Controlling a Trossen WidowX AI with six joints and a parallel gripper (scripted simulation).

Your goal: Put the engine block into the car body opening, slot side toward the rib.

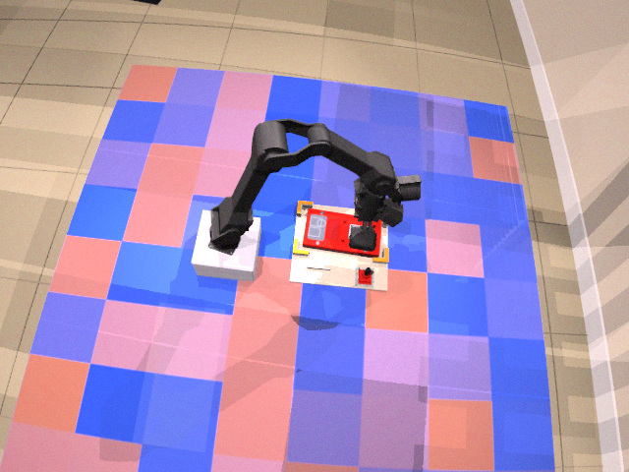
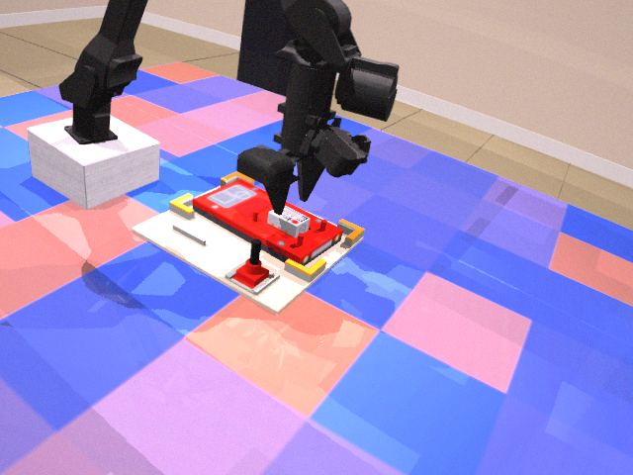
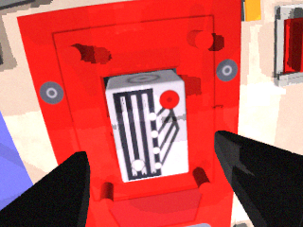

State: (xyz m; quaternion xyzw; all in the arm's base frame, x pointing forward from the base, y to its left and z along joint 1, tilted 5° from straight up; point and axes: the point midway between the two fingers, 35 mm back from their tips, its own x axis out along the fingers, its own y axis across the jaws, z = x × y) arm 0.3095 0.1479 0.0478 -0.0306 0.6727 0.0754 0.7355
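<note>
The red car body [image 1: 335, 234] [image 2: 235, 217] [image 3: 137, 26] lies flat between yellow corner brackets. The white and grey engine block [image 1: 354, 231] [image 2: 295, 225] [image 3: 177, 153] stands at its opening, with its top well above the red surface. A narrow dark gap shows along the block's far edge in the wrist view. How deep it sits and the rib are hidden. The dark stripes on its top are toward the left in the wrist view. My gripper [image 2: 291, 205] [image 3: 152, 150] is open over the block, one finger to each side, with space between the fingers and the block in the wrist view.
Short red posts [image 2: 322, 225] [image 3: 204, 40] stand around the opening. A red base with a black lever [image 1: 366, 275] [image 2: 252, 273] and a thin grey bar [image 1: 318, 267] [image 2: 189, 235] are on the pale board [image 1: 335, 280] [image 2: 163, 236] beside the car body.
</note>
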